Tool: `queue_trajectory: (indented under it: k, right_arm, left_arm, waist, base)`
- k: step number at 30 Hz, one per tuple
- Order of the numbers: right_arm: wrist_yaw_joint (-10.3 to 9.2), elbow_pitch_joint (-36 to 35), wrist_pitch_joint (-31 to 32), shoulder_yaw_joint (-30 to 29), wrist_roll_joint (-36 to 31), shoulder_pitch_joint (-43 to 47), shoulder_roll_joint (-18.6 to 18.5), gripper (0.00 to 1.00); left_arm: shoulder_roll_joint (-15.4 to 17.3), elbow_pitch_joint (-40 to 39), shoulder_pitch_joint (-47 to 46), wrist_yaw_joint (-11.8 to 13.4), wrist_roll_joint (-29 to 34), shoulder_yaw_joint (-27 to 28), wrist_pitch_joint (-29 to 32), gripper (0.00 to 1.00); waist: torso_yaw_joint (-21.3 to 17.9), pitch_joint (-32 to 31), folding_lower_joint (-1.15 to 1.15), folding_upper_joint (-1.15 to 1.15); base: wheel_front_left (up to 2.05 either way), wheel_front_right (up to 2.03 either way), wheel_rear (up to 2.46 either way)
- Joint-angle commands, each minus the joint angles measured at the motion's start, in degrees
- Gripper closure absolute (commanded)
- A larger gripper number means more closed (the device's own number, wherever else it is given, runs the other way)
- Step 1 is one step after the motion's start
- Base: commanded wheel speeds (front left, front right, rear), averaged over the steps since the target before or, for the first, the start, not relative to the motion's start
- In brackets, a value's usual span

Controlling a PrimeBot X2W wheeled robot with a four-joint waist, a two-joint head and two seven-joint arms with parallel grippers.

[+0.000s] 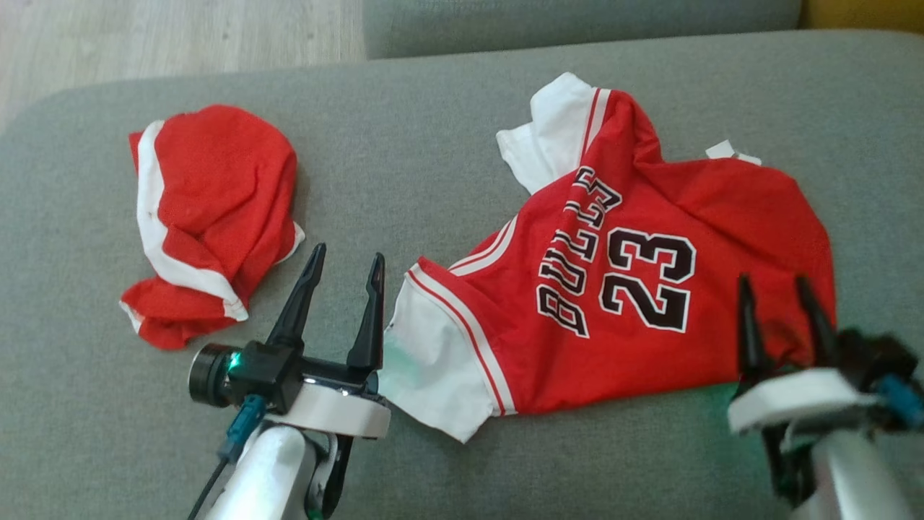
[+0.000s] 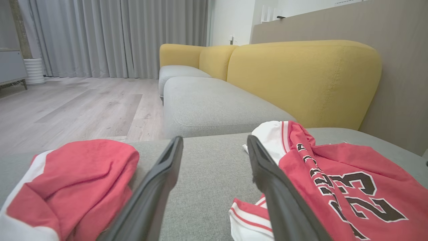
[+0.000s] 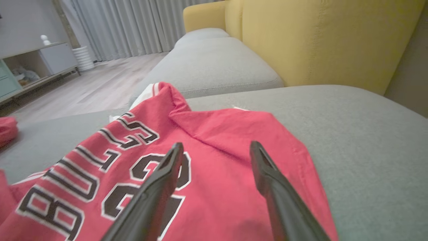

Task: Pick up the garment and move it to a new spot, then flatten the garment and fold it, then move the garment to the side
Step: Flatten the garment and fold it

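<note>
Two tools hang spread and empty, left gripper (image 1: 348,250) and right gripper (image 1: 772,280); red-and-white fabric jersey (image 1: 722,217) lies centre-right, wrinkled, unfolded, so flattening, folding, side-move likely remain.

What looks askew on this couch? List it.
The jersey lies skewed and unflattened: its upper sleeve is bunched up, with red fabric folded over beside it. Left of it, a second red-and-white garment sits in a crumpled heap.
</note>
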Motion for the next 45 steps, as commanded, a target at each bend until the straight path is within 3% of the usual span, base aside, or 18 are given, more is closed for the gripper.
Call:
queue_trajectory:
  k: [1, 8, 15, 19, 25, 26, 27, 35, 45]
  right_arm:
    - [-0.04, -2.22, 1.82, -0.87, -1.04, -4.96, 0.04, 0.00]
    - [-0.04, 1.93, 11.91, -11.62, -2.74, -15.59, 0.09, 0.00]
    - [-0.04, 12.01, 21.92, -21.52, -10.85, -27.24, 0.10, 0.00]
    - [-0.04, 16.41, 26.39, -27.89, -18.89, -31.16, 0.10, 0.00]
    - [-0.04, 21.55, 30.74, -31.24, -25.60, -34.31, 0.10, 0.00]
    - [-0.04, 22.10, 30.96, -31.45, -26.26, -34.60, 0.10, 0.23]
    - [-0.04, 22.47, 30.86, -31.57, -26.85, -34.94, 0.10, 1.00]
    - [-0.04, 22.35, 23.91, -30.27, -27.70, -39.70, -0.49, 1.00]
    - [-0.04, 23.29, 19.74, -26.28, -30.71, -49.60, -7.28, 1.00]
  left_arm:
    - [0.38, -1.90, -2.82, -0.47, 0.66, 1.87, -0.29, 0.00]
    - [0.14, -1.79, -4.47, -1.12, 1.03, 1.59, -0.29, 0.00]
    - [-0.41, -1.52, -6.01, -1.71, 1.46, 1.35, -0.29, 0.00]
    - [-0.73, -1.44, -6.58, -1.94, 1.61, 1.43, -0.29, 0.00]
    - [-1.08, -1.07, -7.31, -2.31, 2.07, 1.57, -0.29, 0.00]
    - [-1.13, -1.08, -7.40, -2.34, 2.14, 1.61, -0.29, 0.00]
    - [-1.19, -1.09, -7.49, -2.37, 2.20, 1.65, -0.29, 0.00]
    - [-1.56, -1.55, -8.13, -2.76, 2.68, 1.97, -0.29, 0.00]
    - [-2.11, -2.13, -9.09, -3.24, 2.74, 1.90, -0.29, 0.00]
  waist:
    - [0.58, 1.55, 0.00, 0.00]
    - [2.54, 5.53, 0.00, 0.00]
    - [4.88, 8.77, 0.00, 0.00]
    - [5.73, 9.78, 0.00, 0.00]
    - [6.42, 10.72, 0.00, 0.00]
    - [6.49, 10.85, 0.00, 0.00]
    - [6.57, 10.97, 0.00, 0.00]
    - [7.32, 12.17, 0.00, 0.00]
    - [11.30, 13.79, 0.00, 0.00]
  base:
    - [0.00, 0.00, 0.00]
    - [0.00, 0.00, 0.00]
    - [0.00, 0.00, 0.00]
    - [0.00, 0.00, 0.00]
    - [0.00, 0.00, 0.00]
    - [0.00, 0.00, 0.00]
    - [0.00, 0.00, 0.00]
    - [0.00, 0.00, 0.00]
    - [0.00, 0.00, 0.00]
